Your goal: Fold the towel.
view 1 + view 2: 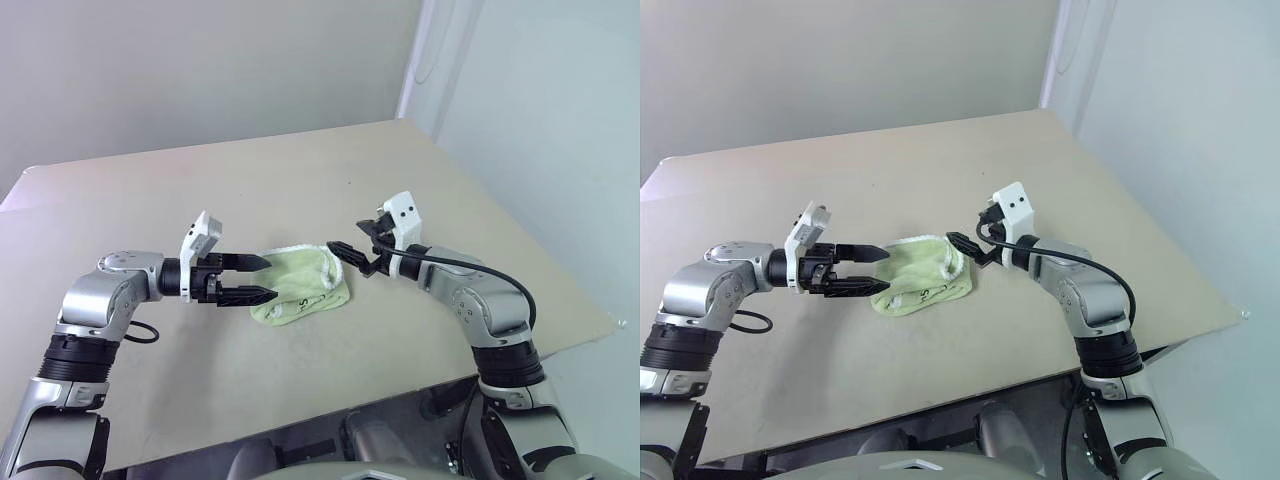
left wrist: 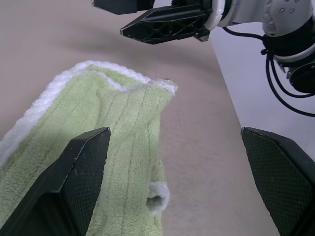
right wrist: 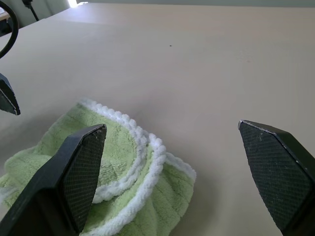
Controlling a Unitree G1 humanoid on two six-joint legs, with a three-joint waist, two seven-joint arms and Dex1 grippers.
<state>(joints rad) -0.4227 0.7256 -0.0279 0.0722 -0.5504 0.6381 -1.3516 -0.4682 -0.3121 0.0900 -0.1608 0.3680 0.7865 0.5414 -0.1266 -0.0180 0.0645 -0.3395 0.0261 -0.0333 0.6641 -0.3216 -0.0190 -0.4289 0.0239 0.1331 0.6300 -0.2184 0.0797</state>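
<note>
The towel point(image 1: 300, 283), light-green terry with white stitched edging, lies bunched and loosely doubled over on the counter point(image 1: 300, 180), its layers uneven, one corner turned up, dark lettering showing near its front edge.

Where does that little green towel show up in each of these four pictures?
Left eye view: the towel lies on the table, between both grippers.
Right eye view: towel, same spot, mid-picture.
Left wrist view: towel, lower left, behind one black finger.
Right wrist view: towel, lower left.
Shared landmark: its white stitched edging.
</note>
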